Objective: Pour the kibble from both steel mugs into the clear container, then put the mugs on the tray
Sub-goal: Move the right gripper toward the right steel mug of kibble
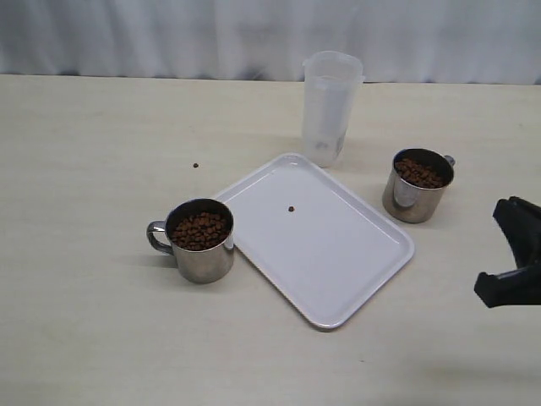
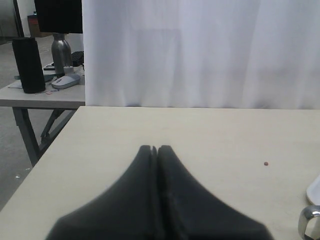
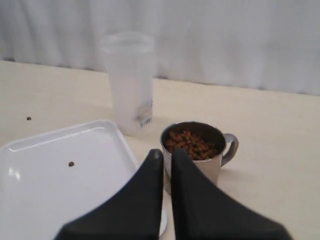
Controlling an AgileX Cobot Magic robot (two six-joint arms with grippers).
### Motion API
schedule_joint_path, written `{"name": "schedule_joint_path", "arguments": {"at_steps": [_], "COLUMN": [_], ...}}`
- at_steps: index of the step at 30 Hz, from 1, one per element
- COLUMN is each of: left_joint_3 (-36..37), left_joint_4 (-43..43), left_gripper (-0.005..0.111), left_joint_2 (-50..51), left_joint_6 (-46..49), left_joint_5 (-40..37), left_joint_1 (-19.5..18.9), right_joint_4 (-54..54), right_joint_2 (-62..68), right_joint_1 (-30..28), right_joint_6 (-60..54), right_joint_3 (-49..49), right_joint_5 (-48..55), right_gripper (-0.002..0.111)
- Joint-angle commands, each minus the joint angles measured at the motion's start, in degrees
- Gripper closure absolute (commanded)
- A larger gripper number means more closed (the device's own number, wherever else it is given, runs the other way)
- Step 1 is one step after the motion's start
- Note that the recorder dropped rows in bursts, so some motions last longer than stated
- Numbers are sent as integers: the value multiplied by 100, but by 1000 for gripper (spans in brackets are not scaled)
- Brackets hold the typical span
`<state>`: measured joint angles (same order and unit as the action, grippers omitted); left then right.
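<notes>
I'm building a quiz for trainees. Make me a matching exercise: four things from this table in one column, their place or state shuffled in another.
1 tray
2 clear container
3 two mugs
4 right claw

A full of kibble
B shut, holding nothing
C one loose pellet lies on it
D upright by the tray's far corner

Pairs: 1-C, 2-D, 3-A, 4-B

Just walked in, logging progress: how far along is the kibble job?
Nothing looks done: the left mug and right mug stand full of kibble beside the tray, and the clear container looks empty. Nothing in hand: left gripper and right gripper are shut, empty. Both pours and placements remain.
</notes>
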<state>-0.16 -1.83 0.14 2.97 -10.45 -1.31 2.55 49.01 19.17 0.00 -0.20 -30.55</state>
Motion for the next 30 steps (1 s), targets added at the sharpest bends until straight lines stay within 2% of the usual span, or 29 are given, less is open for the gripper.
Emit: {"name": "schedule_joint_path", "arguments": {"at_steps": [1, 7, 10, 11, 14, 16, 19, 21, 23, 27, 29, 30], "left_joint_3": [16, 16, 16, 16, 16, 16, 16, 16, 16, 16, 16, 16], "left_joint_4": [-26, -26, -26, -26, -26, -26, -26, -26, -26, -26, -26, -26], "left_gripper": [107, 107, 107, 107, 107, 107, 107, 107, 107, 107, 107, 107], "left_joint_2": [-14, -14, -14, -14, -14, -14, -14, -14, -14, -14, -14, -14], "left_joint_6": [-8, -8, -8, -8, -8, -8, -8, -8, -8, -8, -8, -8], "left_joint_5": [42, 42, 42, 42, 42, 42, 42, 42, 42, 42, 42, 42], "left_joint_1": [31, 31, 31, 31, 31, 31, 31, 31, 31, 31, 31, 31], "right_joint_4": [-530, -224, 953, 1703, 3077, 3437, 3437, 3548, 3749, 3896, 3906, 3919], "right_joint_2": [1780, 3594, 4078, 4227, 4495, 4693, 5058, 5339, 5630, 6150, 6288, 6318], "right_joint_1": [22, -156, -647, -968, -1835, -2325, -2572, -2572, -2572, -2572, -2572, -2572], "right_joint_6": [-858, -1262, -598, -311, 259, 334, 350, 350, 350, 363, 417, 417], "right_joint_3": [-258, -1128, -1242, -1242, -1242, -1242, -1242, -1291, -1470, -1851, -1958, -2009], "right_joint_5": [-910, -964, -1493, -1800, -2286, -2563, -3162, -3544, -3594, -3594, -3697, -3754], "right_gripper": [104, 104, 104, 104, 104, 103, 99, 87, 70, 17, 4, 1]}}
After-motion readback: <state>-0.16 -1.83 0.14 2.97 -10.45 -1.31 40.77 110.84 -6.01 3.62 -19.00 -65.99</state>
